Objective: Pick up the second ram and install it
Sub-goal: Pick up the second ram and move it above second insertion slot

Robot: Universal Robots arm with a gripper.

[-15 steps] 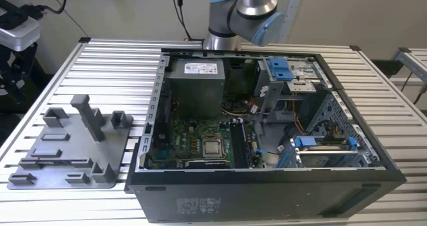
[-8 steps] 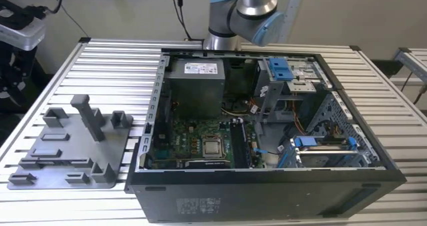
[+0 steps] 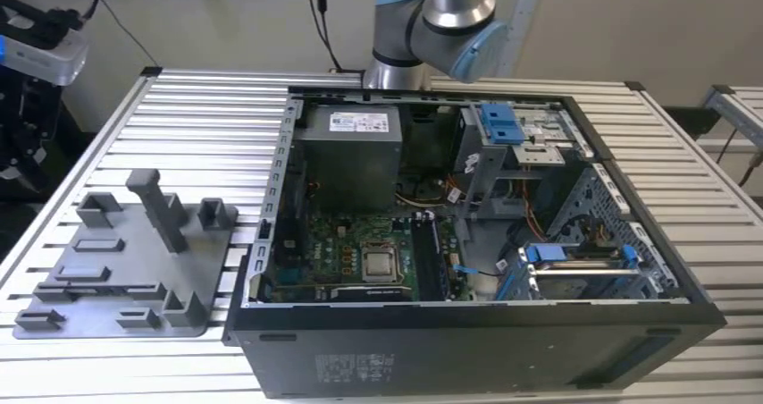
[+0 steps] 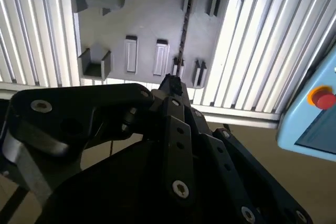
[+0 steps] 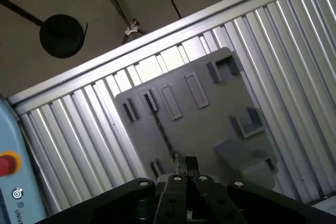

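The arm [image 3: 444, 11] rose beyond the open computer case [image 3: 477, 337], which sat on the slatted table [image 3: 203, 109]. In the exterior view the grey fixture plate [image 3: 113, 274] lay flat on the table, just beside the case on the exterior view's left, its posts standing upright. Inside the case I could see the square silver processor chip [image 3: 381, 263] seated on the green board, with the grey power supply box [image 3: 349, 154] farther back.

In both wrist views the claw [image 5: 185, 165] hung over that plate, its two tips pressed together with nothing pinched between them. The second ram [image 4: 183, 35] showed as a thin dark strip, seen edge-on, standing on the plate between small end posts. The claw's tips lined up with one end of the strip. As far as I could judge, the claw was up above the ram and not touching it. A pale blue box [image 4: 315, 129] with a red button sat past the table's edge.
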